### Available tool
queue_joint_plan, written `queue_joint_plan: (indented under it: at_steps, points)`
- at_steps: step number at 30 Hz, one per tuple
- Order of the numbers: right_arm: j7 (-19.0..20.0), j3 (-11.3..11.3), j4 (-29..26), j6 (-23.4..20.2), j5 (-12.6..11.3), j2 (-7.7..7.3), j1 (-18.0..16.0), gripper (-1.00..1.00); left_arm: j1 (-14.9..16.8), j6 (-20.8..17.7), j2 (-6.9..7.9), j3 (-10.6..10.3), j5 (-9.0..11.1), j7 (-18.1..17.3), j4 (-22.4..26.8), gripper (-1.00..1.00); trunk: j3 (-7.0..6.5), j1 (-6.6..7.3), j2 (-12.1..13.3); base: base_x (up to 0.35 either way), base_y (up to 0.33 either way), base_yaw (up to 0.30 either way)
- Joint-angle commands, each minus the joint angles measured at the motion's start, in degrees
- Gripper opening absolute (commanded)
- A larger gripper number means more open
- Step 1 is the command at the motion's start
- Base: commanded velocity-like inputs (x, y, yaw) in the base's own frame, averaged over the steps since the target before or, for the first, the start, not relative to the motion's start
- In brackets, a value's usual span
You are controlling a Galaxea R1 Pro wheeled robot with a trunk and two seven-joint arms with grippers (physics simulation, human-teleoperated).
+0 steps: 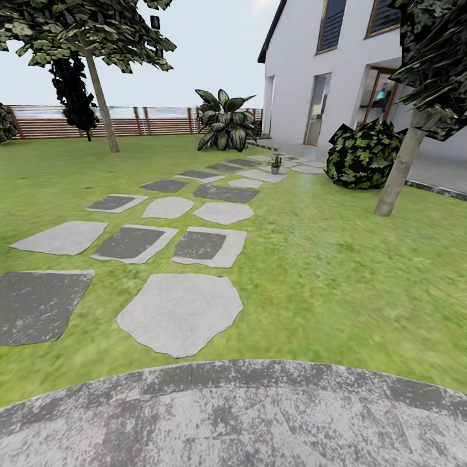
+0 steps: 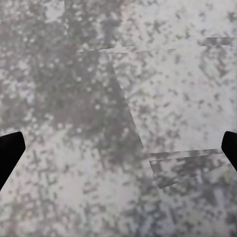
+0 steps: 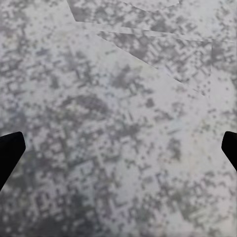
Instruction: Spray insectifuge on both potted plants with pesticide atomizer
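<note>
The garden lawn stretches ahead, crossed by a path of grey stepping stones. Far along that path, near the house, one small potted plant with pointed green leaves stands in a tiny grey pot. The pesticide atomizer is out of view. My left gripper is open, its dark fingertips far apart at the picture's edges over mottled grey paving, with nothing between them. My right gripper is open in the same way above the same kind of paving, also holding nothing.
A round grey paved patch lies closest to me. A broad-leaved striped bush stands at the path's far end, and a dark round shrub and a leaning tree trunk stand at the right. A tree and a brown slatted fence are at the back left, a white house at the back right.
</note>
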State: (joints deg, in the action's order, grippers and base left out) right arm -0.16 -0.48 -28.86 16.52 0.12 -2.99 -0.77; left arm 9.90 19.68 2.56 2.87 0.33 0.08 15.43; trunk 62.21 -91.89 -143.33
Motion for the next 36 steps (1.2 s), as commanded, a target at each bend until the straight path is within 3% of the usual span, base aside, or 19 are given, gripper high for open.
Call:
queue_joint_plan:
  at_steps: [1, 19, 22, 26, 31, 36]
  points:
    - [-0.02, -0.05, 0.04, 0.18, 0.02, 0.01, -0.02, 1.0, 0.03, 0.19, -0.01, 0.12, 0.03, 0.01, -0.04, 1.0, 0.05, 0.01, -0.02, 0.0, 0.0, 0.0]
    - [-0.02, -0.11, -0.19, 0.32, -0.03, 0.01, -0.02, 1.0, 0.03, 0.17, -0.05, 0.06, -0.09, 0.01, 0.06, 1.0, 0.05, 0.01, -0.02, 0.039, 0.0, 0.0]
    - [-0.02, -0.2, -3.24, 1.5, -0.05, -0.02, -0.15, 1.0, 0.92, 0.0, 0.15, 0.04, -0.07, 0.01, 0.8, 1.0, 0.05, 0.01, -0.02, 0.003, 0.0, 0.0]
    - [-0.02, -0.27, -9.98, 1.95, 0.04, -0.07, -3.54, 1.0, 7.3, -0.73, 1.3, 0.01, -0.21, 0.13, 2.3, 1.0, 0.05, 0.01, -0.02, 0.0, 0.0, 0.0]
    - [-0.08, -0.35, -11.58, 1.85, 0.1, -0.11, -10.65, 1.0, 13.13, -1.24, 1.99, -0.02, -0.23, 0.08, 2.31, 1.0, 0.05, 0.01, -0.02, 0.0, 0.0, 0.0]
    - [0.02, -0.3, -11.36, 1.81, 0.17, -0.22, -12.92, 1.0, 13.91, -1.53, 2.06, -0.44, -0.45, -0.06, 1.83, 1.0, 0.05, 0.01, -0.02, 0.0, 0.0, 0.0]
